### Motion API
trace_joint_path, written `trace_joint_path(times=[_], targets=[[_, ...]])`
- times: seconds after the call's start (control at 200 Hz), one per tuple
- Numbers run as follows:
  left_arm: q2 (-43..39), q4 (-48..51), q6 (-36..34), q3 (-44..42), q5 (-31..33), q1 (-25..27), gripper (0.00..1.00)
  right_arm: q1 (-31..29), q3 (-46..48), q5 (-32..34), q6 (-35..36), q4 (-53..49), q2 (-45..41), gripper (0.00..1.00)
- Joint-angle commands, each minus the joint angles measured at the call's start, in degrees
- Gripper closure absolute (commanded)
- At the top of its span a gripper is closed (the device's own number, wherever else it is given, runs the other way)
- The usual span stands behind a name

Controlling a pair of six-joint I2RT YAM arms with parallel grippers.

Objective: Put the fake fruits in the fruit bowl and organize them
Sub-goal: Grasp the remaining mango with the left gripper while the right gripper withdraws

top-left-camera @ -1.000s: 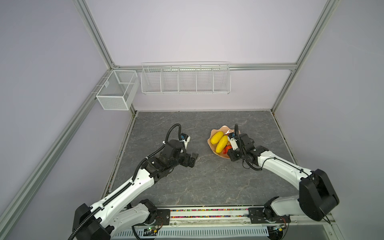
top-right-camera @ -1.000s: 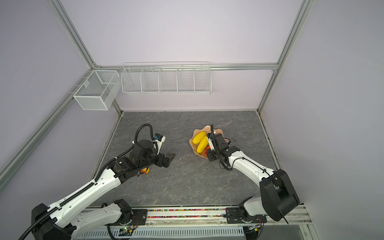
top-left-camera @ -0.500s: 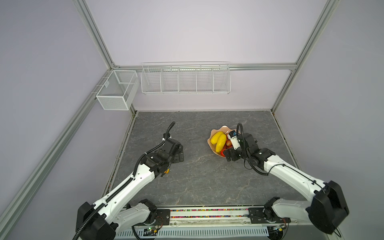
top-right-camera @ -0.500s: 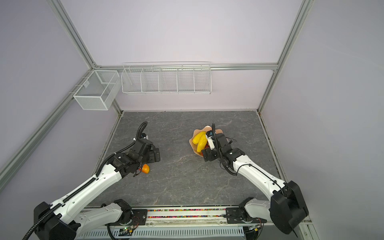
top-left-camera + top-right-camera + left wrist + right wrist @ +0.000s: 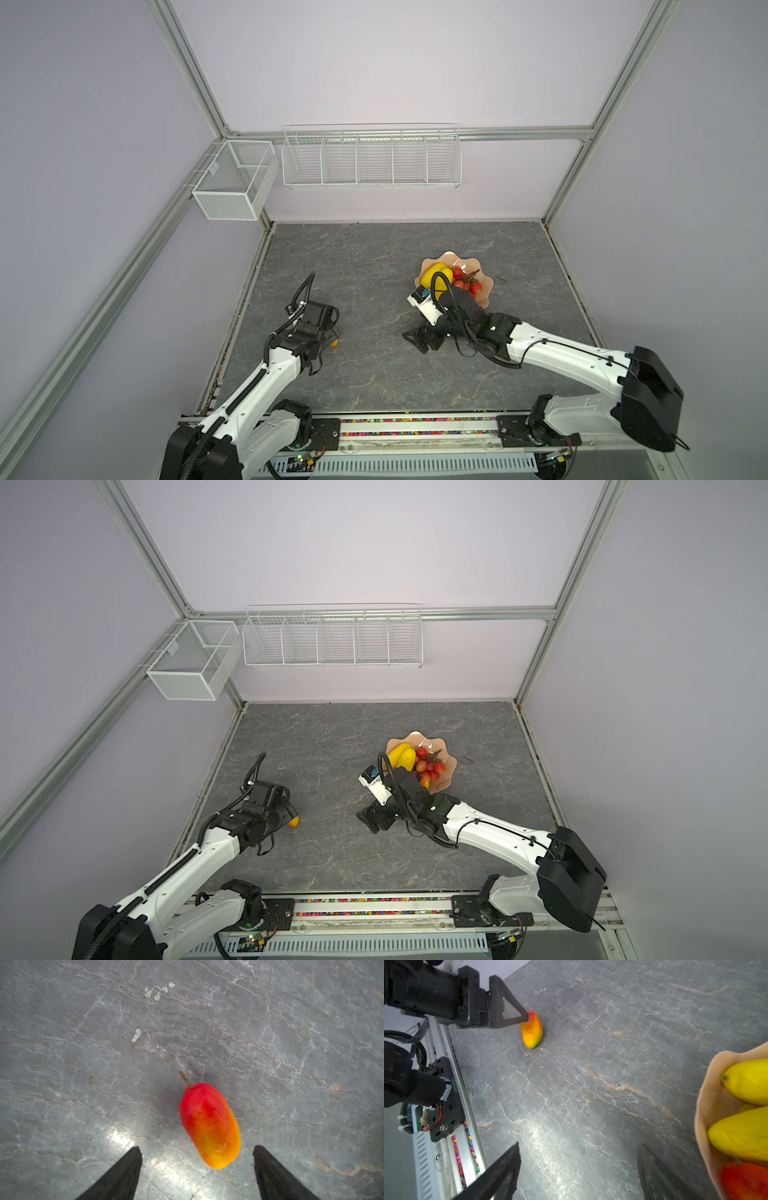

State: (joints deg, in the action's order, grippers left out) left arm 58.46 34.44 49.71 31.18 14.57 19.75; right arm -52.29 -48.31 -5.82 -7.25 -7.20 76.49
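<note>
Left hand [image 5: 197, 1147]: open, two fingers spread wide, gripping nothing; points down at the grey table [image 5: 374, 257].
Loose mango [image 5: 209, 1126]: on the table right under the left hand; orange end reaches in between the fingertips with a gap on both sides, red end and thin stem point away from the hand.
Right hand [image 5: 579, 1146]: open, fingers wide apart, nothing between them, bare table below; the loose mango lies well ahead of it, by the left hand.
Fruit bowl [image 5: 467, 264]: on the table just beside the right hand, on the side away from the left hand; in both top views the right wrist covers part of its near rim.
Yellow fruits [image 5: 434, 276]: two, side by side in the bowl, in the part closest to the right hand.
Tomato bunch [image 5: 465, 284]: in the bowl, against the yellow fruits on their side away from the hand, dark stem on top.
Second mango [image 5: 745, 1182]: in the bowl beside the yellow fruits, at the rim nearest the right arm; mostly hidden in the top views.
</note>
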Motion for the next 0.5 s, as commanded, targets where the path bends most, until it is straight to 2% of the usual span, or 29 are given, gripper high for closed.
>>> trace_joint_path(times=[0.0, 0.225, 0.36, 0.495], targets=[[2.5, -6.7, 0.3, -0.4, -3.8, -0.8, 0.17, -0.4, 0.7, -1.6, -0.8, 3.8, 0.2, 0.12], [9.5, -9.8, 1.4, -0.2, -4.2, -1.2, 0.26, -0.4, 0.6, -0.9, 0.0, 3.1, 1.1, 0.12], [12.0, -11.8, 1.4, -0.7, -5.0, -1.3, 0.38, -0.2, 1.1, -0.7, 0.0, 3.0, -0.1, 0.12], [12.5, -13.5, -1.3, 0.6, -8.7, -1.2, 0.58, 2.3, 2.8, 0.0, -1.7, 2.6, -2.8, 0.12]])
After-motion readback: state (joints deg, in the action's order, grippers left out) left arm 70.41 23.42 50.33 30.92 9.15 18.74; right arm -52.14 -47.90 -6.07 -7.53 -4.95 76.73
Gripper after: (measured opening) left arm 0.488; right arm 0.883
